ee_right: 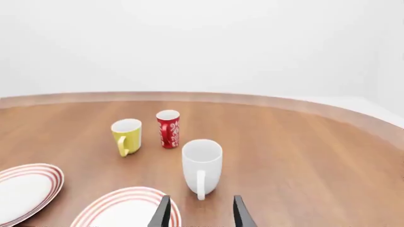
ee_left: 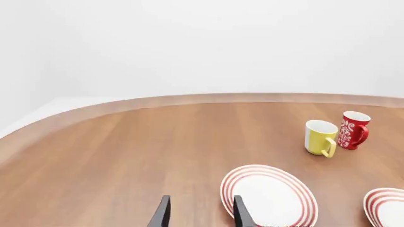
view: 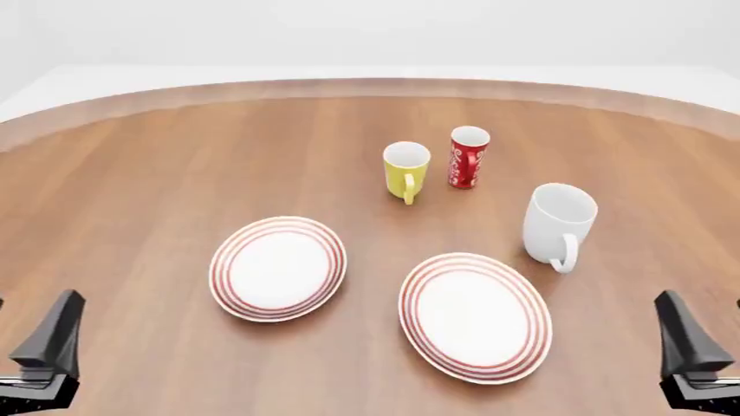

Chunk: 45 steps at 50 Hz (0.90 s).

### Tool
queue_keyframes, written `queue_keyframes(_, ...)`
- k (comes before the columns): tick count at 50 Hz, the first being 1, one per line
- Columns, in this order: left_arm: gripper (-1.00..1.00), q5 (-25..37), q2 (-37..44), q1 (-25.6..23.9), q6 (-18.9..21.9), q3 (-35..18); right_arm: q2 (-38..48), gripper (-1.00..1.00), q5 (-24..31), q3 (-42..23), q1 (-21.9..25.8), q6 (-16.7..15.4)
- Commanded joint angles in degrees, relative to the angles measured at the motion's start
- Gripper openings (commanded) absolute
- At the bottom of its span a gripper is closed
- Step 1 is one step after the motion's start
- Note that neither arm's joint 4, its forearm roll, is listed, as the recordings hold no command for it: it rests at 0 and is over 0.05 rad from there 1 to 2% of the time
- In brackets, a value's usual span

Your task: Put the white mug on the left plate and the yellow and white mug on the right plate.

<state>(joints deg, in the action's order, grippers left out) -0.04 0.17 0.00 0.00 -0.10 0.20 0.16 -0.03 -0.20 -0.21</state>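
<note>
Left wrist view first: the left gripper [ee_left: 200, 213] has its two dark fingers spread apart with nothing between them, hovering over bare wood just beside the left plate [ee_left: 268, 196]. Over on the right wrist view, the right gripper [ee_right: 200, 213] is parted and empty too, fingertips framing the near edge of the right plate [ee_right: 123, 209], with the white mug [ee_right: 202, 165] standing just beyond them.

That white mug [view: 559, 223] is big, plain and glossy, upright on the table, loop handle turned toward the arms, just beside the right plate's far right rim but not on it. The yellow and white mug [view: 406, 170] is smaller, yellow outside, white inside, handle also facing the arms, standing farther back near the middle, close beside a slim red cup [view: 467, 157] with white markings.

Both plates are round, white, ringed with thin red lines, and lie flat side by side, bare. The table [view: 139, 173] is smooth brown wood with a curved far edge.

In the front view only the fingertips of each gripper show, at the bottom corners; the arms are cut off. Both wrist views crop the plates at the frame edge.
</note>
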Motion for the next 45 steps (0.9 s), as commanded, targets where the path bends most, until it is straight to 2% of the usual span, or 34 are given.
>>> queue_keyframes(1,1.0,-0.1,0.3,0.0,0.0,-0.1,0.6,1.0,0.5,0.0,-0.1,-1.3)
queue_keyframes(6,1.0,-0.1,0.3,0.0,0.0,-0.1,1.5,1.0,0.2,0.0,0.1,-2.5)
queue_keyframes(7,1.0,-0.1,0.3,0.0,0.0,-0.1,3.0,1.0,-0.9,0.0,-0.3,-1.9)
queue_keyframes(11,1.0,-0.1,0.3,0.0,0.0,-0.1,5.2,1.0,-2.9,-0.1,0.2,-2.8)
queue_keyframes(14,1.0,-0.1,0.3,0.0,0.0,-0.1,7.4,1.0,-4.3,-0.2,0.3,-1.2)
queue_keyframes(16,1.0,-0.1,0.3,0.0,0.0,-0.1,9.2,1.0,-6.1,-0.3,0.4,-2.7)
queue_keyframes(18,1.0,-0.1,0.3,0.0,0.0,-0.1,12.6,1.0,-9.0,-0.6,0.5,-2.0)
queue_keyframes(35,1.0,-0.1,0.3,0.0,0.0,-0.1,33.5,1.0,-29.0,-0.7,0.9,-4.2)
queue_keyframes(45,1.0,-0.1,0.3,0.0,0.0,-0.1,41.2,1.0,-35.6,-1.2,0.1,-4.0)
